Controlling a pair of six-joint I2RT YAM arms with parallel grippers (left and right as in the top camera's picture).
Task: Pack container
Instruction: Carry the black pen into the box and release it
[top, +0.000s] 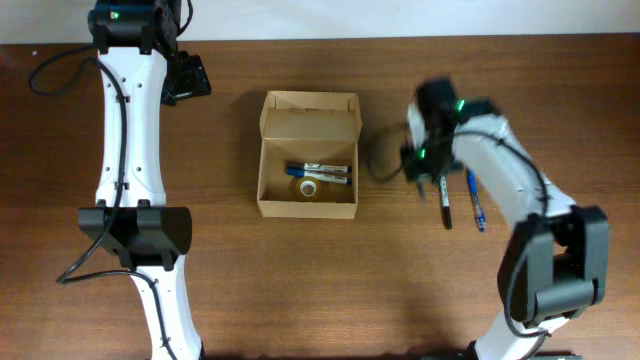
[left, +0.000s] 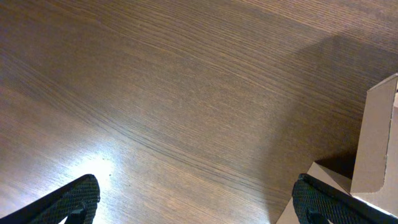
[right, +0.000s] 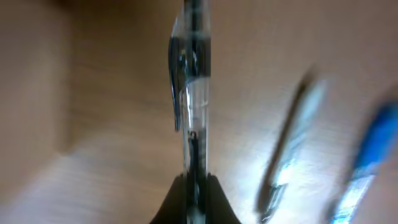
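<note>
The container (top: 270, 150), a small tan cardboard box, stands open mid-table with its flap lid raised at the back. Inside lie two markers (top: 325, 170) and a roll of tape (top: 309, 187). My right gripper (top: 424, 168) hovers just right of the box, blurred. In the right wrist view it (right: 193, 186) is shut on a clear pen with a dark clip (right: 193, 93). My left gripper (top: 190, 75) is at the far left back; its wrist view shows it (left: 196, 205) open and empty over bare wood, with a corner of the container (left: 376, 149) at the right.
Two loose pens lie on the table right of the box, a dark one (top: 445, 205) and a blue one (top: 477, 207). They also show blurred in the right wrist view, the dark one (right: 289, 149) and the blue one (right: 367, 155).
</note>
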